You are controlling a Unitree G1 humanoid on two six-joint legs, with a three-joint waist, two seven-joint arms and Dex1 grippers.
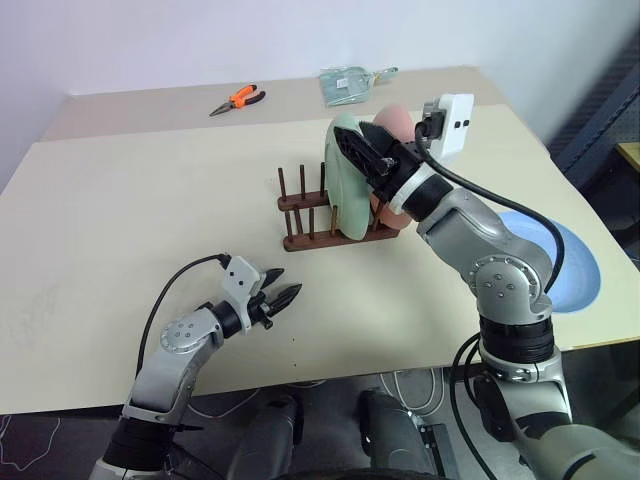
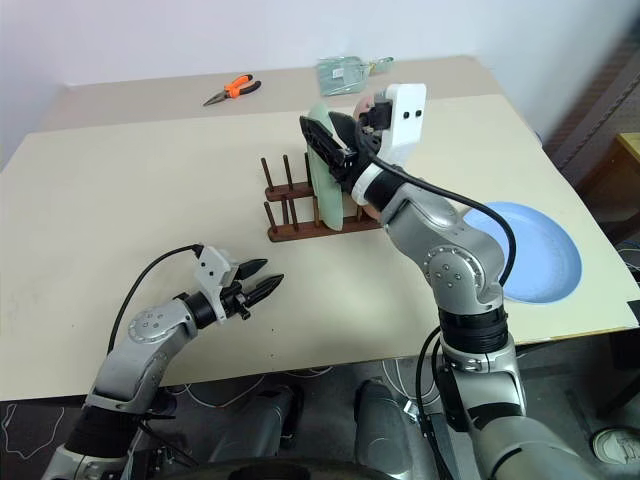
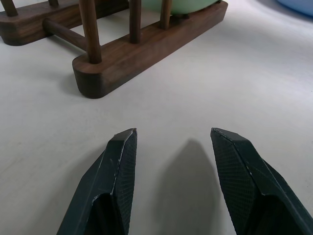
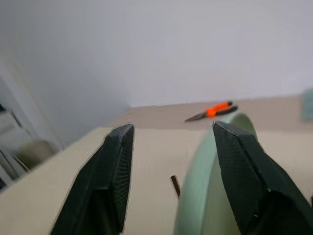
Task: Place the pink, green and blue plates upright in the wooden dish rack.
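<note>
The green plate (image 1: 347,180) stands upright in the wooden dish rack (image 1: 330,215), and the pink plate (image 1: 392,125) stands just to the right of it, mostly covered by the right arm. The blue plate (image 2: 535,250) lies flat on the worktop (image 1: 150,220), near its right edge and well apart from the rack.

The right gripper (image 4: 168,147) is at the top rim of the green plate with its fingers spread; the rim is between them and beside one finger, so the plate looks released, not grasped. The left gripper (image 1: 277,296) hovers low over the worktop near the front of the rack, fingers apart and holding nothing.

The risk, in my judgement, is in the withdrawal. One finger is very near the rim, so if the right gripper moves sideways it may pull the green plate out of its slot or tip it against the pink one. The rack is light and could also slide.

How the pink plate sits between the pegs is hidden. Whether the finger really touches the green rim I cannot tell.
</note>
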